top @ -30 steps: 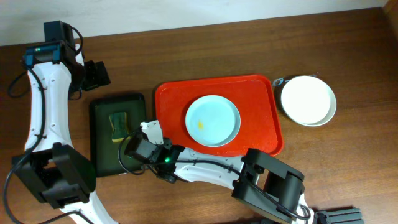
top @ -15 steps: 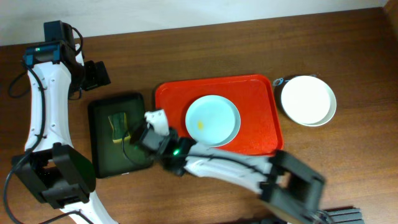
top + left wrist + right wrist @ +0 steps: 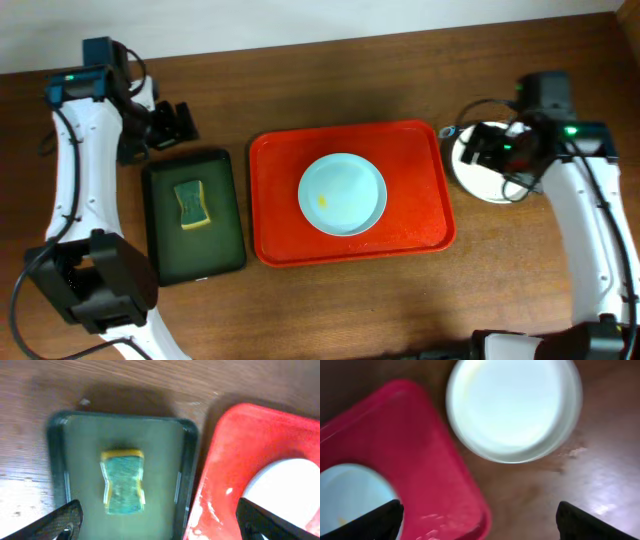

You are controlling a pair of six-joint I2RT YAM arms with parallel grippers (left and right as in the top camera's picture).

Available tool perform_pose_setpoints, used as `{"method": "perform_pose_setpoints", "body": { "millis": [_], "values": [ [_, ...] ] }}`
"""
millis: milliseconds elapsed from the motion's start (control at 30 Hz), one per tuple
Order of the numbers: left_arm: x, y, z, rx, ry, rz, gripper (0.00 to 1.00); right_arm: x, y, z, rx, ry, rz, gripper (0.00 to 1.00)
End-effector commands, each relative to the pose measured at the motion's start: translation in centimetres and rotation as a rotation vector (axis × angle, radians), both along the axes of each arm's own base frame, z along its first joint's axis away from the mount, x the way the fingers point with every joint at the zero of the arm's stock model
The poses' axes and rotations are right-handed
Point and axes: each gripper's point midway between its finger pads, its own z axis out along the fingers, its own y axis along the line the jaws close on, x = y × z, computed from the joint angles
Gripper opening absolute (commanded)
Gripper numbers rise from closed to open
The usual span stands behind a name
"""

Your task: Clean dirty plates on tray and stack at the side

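A pale blue plate [image 3: 342, 193] with a small yellow smear lies in the middle of the red tray [image 3: 275, 160]. It also shows in the left wrist view as the plate [image 3: 287, 480] and in the right wrist view as the plate [image 3: 347, 492]. A white plate [image 3: 488, 182] sits on the table to the right of the tray, the same plate [image 3: 514, 407] filling the top of the right wrist view. My right gripper [image 3: 482, 148] hovers open over its left part. My left gripper [image 3: 176, 122] hangs open above the far edge of the green tray, holding nothing.
A dark green tray [image 3: 225, 235] left of the red tray holds a green-and-yellow sponge [image 3: 192, 203], seen also as the sponge [image 3: 122, 486]. A small dark object lies between the red tray's far right corner and the white plate. Bare wooden table surrounds everything.
My right arm, earlier stretched along the table's front toward the green tray with jaws shut, now stands at the right over the white plate with jaws open. The left gripper shifted slightly right.
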Motion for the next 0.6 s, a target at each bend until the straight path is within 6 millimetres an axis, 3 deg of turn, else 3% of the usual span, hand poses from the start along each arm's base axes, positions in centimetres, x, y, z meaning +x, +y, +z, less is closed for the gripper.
{"method": "perform_pose_setpoints", "body": {
  "millis": [0, 133, 200, 233, 500, 567],
  "values": [
    [-1.0, -3.9, 0.1, 0.037, 0.023, -0.114, 0.79, -0.6, -1.8, -0.5, 0.013, 0.021, -0.050, 0.98],
    [-2.6, -6.3, -1.5, 0.223, 0.076, -0.145, 0.63, -0.7, -2.1, -0.5, 0.013, 0.022, -0.060, 0.98],
    [-3.2, -7.5, -2.6, 0.230, 0.099, -0.168, 0.58, -0.7, -2.1, -0.5, 0.013, 0.022, -0.060, 0.98],
    [-3.7, -7.8, -3.7, 0.235, 0.121, -0.183, 0.51, -0.7, -2.1, -0.5, 0.013, 0.022, -0.060, 0.98],
    [-5.6, -7.5, -11.7, 0.237, 0.179, -0.147, 0.29, -0.7, -2.1, -0.5, 0.014, 0.022, -0.060, 0.98],
    [-5.6, -7.5, -12.6, 0.236, 0.168, -0.146, 0.21, -0.7, -2.1, -0.5, 0.013, 0.022, -0.060, 0.98]
  ]
}}
